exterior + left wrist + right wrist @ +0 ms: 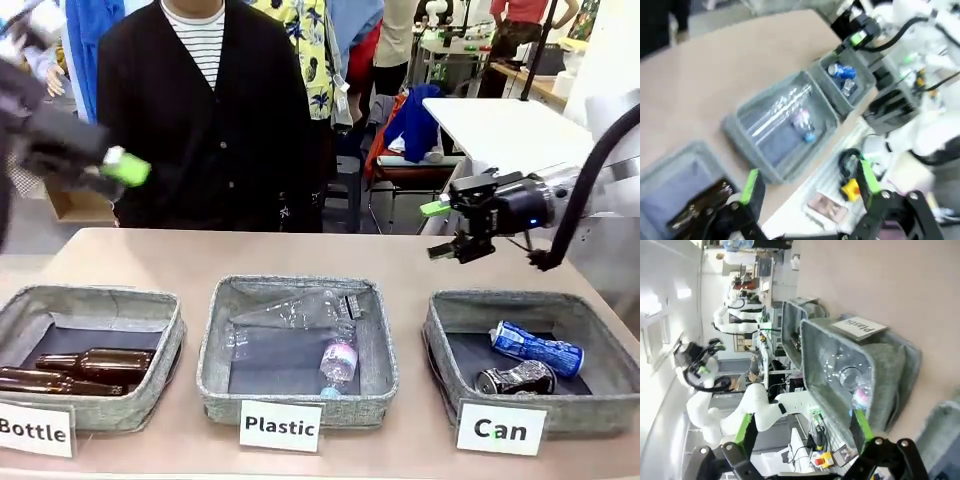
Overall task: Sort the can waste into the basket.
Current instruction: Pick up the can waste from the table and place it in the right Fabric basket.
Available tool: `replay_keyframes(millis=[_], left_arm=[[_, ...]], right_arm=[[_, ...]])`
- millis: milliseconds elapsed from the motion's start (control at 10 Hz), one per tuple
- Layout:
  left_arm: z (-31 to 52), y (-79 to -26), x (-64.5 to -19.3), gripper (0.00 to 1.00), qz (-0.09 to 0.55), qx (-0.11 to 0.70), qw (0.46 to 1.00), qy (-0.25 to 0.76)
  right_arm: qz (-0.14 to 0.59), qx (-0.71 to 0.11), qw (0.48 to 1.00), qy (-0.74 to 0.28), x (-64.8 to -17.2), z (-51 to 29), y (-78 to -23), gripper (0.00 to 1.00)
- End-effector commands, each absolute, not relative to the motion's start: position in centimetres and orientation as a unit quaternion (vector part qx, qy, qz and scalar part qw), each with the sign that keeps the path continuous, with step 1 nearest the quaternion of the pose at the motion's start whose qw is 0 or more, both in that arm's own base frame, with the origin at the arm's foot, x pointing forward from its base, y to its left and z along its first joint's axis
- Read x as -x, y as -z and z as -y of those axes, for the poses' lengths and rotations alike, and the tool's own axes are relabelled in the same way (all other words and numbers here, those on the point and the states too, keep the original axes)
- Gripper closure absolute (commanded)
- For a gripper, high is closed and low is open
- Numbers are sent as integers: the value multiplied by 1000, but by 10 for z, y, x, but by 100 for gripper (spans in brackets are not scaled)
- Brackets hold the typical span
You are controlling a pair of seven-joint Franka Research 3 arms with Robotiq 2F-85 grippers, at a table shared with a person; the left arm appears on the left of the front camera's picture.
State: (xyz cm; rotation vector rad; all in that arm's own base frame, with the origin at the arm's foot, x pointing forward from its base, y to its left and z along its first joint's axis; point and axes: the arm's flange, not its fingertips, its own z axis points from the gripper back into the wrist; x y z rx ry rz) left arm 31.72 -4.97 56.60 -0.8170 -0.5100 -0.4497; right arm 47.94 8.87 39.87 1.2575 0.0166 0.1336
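Though motion-blurred, left gripper (128,168) jaws gape empty.

A beige table (200,255) spans the foreground. Behind it, a white table (500,130) stands at right, a cardboard box (75,205) on the floor at left.

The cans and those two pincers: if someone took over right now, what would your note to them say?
Left pincer: open, empty, raised above the table's left side.
Right pincer: open, empty, hanging over the table behind the Can basket.
Blue-and-white can and crushed can: both lie inside that basket.
Done: both cans are sorted.
Left: I see no other can on the table; probably nothing but drawing the arms back.
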Motion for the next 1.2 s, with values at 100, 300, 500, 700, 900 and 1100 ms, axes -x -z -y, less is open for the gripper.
replay_keyframes(millis=[100, 300, 500, 700, 900, 1100], left_arm=[[-49, -483, -341, 5, 171, 527, 829, 79], [-74, -410, -344, 5, 158, 602, 779, 66], [-71, -369, -354, 5, 181, 647, 737, 77], [-88, -383, -347, 5, 173, 624, 760, 51], [-88, -383, -347, 5, 173, 624, 760, 51], [-88, -383, -347, 5, 173, 624, 760, 51]], right_arm=[[-16, -621, 781, -66, -471, -88, -399, 0], [-1, -642, 765, -46, -466, -63, -405, 0], [24, -647, 762, -16, -474, -37, -407, 0], [0, -633, 773, -33, -475, -41, -407, 0], [0, -633, 773, -33, -475, -41, -407, 0], [0, -633, 773, -33, -475, -41, -407, 0]])
